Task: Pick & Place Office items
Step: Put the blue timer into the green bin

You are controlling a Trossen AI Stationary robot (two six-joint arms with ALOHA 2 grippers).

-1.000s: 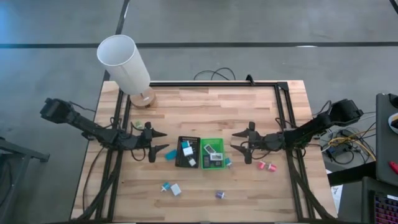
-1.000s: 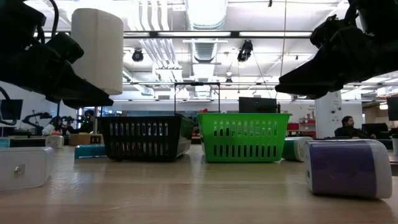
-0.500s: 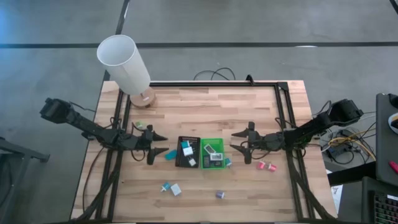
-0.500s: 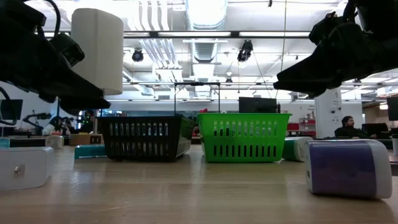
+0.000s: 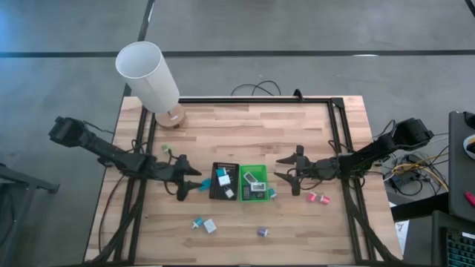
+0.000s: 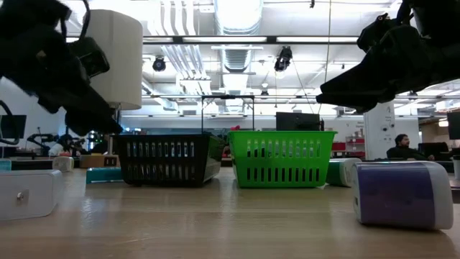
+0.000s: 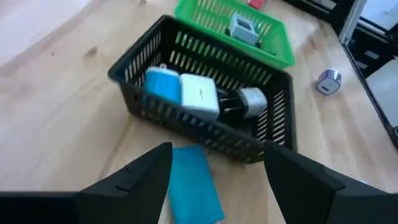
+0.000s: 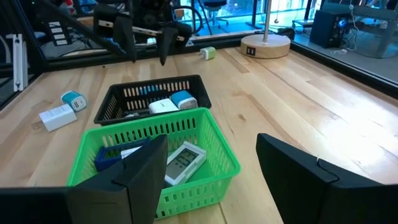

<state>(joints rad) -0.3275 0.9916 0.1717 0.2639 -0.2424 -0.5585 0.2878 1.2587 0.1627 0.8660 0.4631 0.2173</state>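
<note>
A flat teal piece (image 7: 194, 186) lies on the table just left of the black tray (image 5: 214, 191). My left gripper (image 5: 194, 183) is open and empty, its fingers standing on either side of the teal piece in the left wrist view (image 7: 217, 169), above it. The black tray holds a blue piece (image 7: 161, 86), a white piece (image 7: 199, 94) and a grey one. My right gripper (image 5: 286, 172) is open and empty, hovering right of the green tray (image 5: 261, 169), which holds a white piece (image 8: 182, 163).
Loose pieces lie near the front edge: a teal and a white one (image 5: 205, 225), a purple one (image 5: 262, 232) and two pink ones (image 5: 318, 198). A small green piece (image 5: 165, 148) lies at the left. The white cylinder lamp (image 5: 151, 78) stands at the far left corner.
My left gripper has moved toward the table's near edge and a little right, tipping downward toward the teal piece beside the black tray. It has stayed open.
</note>
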